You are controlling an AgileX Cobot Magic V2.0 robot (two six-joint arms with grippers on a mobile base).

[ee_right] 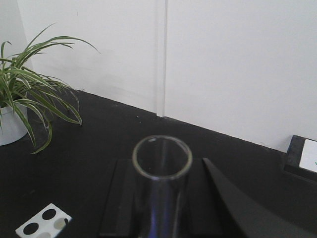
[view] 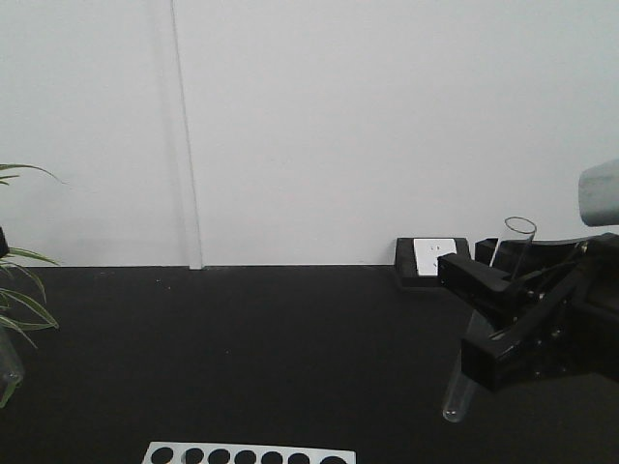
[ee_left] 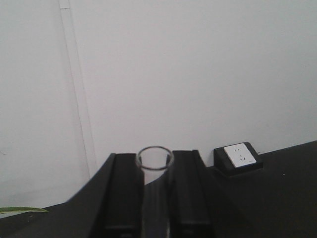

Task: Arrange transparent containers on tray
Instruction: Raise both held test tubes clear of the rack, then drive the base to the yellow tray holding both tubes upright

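Observation:
My right gripper (view: 491, 314) is shut on a clear test tube (view: 484, 329), held tilted above the black table with its lipped rim up and its rounded bottom hanging free. In the right wrist view the same tube (ee_right: 162, 198) stands between the black fingers (ee_right: 124, 198) of the gripper (ee_right: 162, 171). My left gripper (ee_left: 155, 166) is shut on another test tube (ee_left: 155, 158), whose rim rises just past the fingertips. In the front view this tube's lower end (view: 8, 372) shows at the left edge. The yellow tray is out of view.
A white perforated tube rack (view: 250, 454) lies at the table's front edge; its corner (ee_right: 42, 223) appears below the right gripper. A potted plant (ee_right: 25, 94) stands at the left. A black socket box (view: 433, 259) sits against the white wall.

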